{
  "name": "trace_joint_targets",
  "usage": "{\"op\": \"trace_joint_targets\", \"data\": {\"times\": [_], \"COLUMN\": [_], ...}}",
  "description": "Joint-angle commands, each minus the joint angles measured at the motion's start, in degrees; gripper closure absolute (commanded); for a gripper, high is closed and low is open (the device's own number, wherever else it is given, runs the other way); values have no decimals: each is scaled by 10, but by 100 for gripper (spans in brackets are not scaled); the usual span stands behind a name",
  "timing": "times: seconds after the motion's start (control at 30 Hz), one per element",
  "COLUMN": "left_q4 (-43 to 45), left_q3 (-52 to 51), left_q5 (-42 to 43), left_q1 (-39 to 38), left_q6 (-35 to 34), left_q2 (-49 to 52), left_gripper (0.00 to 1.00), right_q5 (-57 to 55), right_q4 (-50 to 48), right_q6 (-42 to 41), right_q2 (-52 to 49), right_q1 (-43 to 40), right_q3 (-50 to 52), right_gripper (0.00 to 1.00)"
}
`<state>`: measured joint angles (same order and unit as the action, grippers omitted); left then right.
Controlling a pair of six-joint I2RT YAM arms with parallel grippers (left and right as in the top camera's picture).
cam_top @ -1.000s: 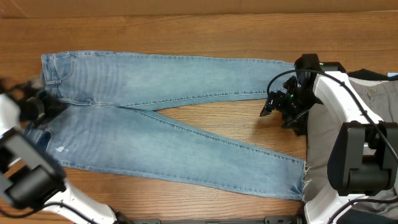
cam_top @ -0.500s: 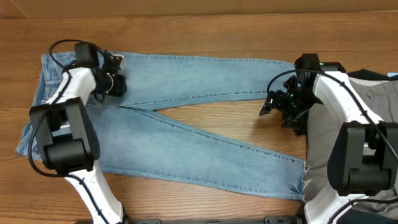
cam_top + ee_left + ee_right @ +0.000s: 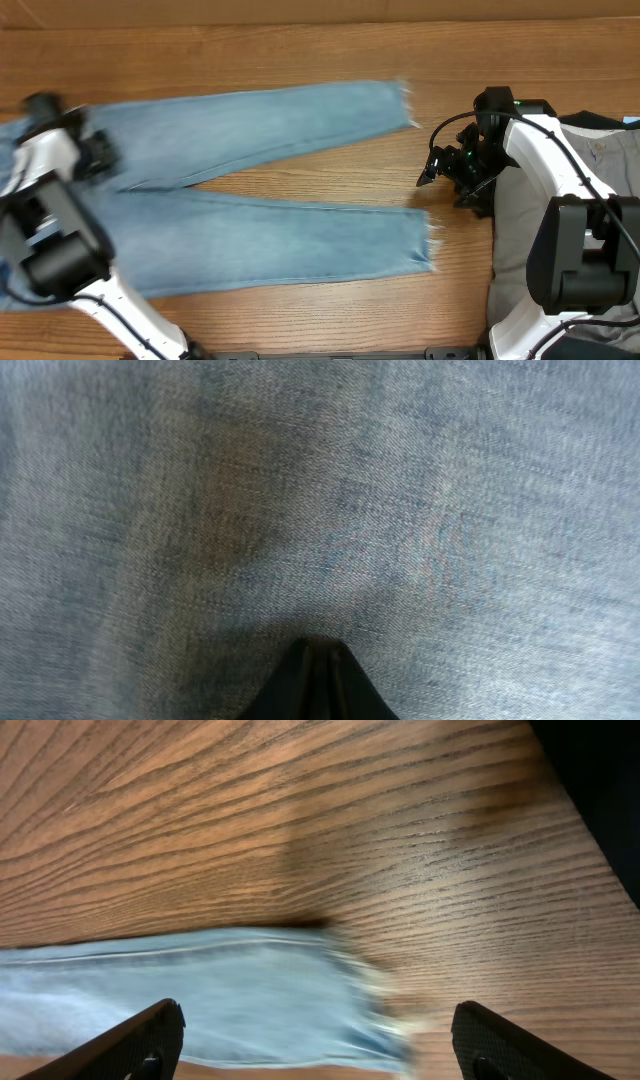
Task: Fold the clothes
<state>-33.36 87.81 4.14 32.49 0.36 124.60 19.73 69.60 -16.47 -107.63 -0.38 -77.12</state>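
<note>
- Overhead: the jeans point(image 3: 260, 230) lie flat on the table point(image 3: 300, 40), waist towards the left edge. The legs open in a V to the right and both end in frayed hems.
- The left gripper point(image 3: 98, 155) sits on the upper part of the jeans near the waist. From here I cannot tell how its fingers stand.
- The right gripper point(image 3: 428, 172) hangs over bare wood, right of the hems and level with the gap between them, touching no cloth.
- Grey trousers point(image 3: 512, 230) lie at the right edge under the right arm, with a black garment point(image 3: 590, 122) beyond them.
- Left wrist: denim of the jeans point(image 3: 400, 510) fills the frame. The left gripper point(image 3: 318, 678) shows as a dark wedge, its fingertips pressed together on the cloth and seemingly pinching it.
- Right wrist: the right gripper point(image 3: 315, 1025) has its fingers point(image 3: 150, 1040) spread wide apart, holding nothing.
- A blurred leg end of the jeans point(image 3: 230, 990) lies on the table point(image 3: 300, 820) between and ahead of the fingers. The black garment point(image 3: 605, 790) fills the upper right corner.
</note>
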Motion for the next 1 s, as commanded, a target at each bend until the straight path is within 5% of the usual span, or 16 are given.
{"op": "trace_joint_targets", "data": {"times": [0.0, 0.47, 0.77, 0.97], "left_q4": [-17, -50, -91, -161], "left_q3": [-21, 19, 28, 28], "left_q5": [68, 152, 163, 100], "left_q1": [52, 23, 1, -6], "left_q6": [-22, -3, 18, -3], "left_q2": [46, -21, -196, -314], "left_gripper": [83, 68, 58, 52], "right_q5": [5, -59, -27, 29], "right_q4": [-4, 26, -8, -48], "right_q6": [-3, -19, 35, 34], "right_q2": [18, 17, 18, 18], "right_q1": [5, 78, 95, 126], "right_q3": [0, 36, 143, 200], "right_gripper": [11, 17, 21, 28]}}
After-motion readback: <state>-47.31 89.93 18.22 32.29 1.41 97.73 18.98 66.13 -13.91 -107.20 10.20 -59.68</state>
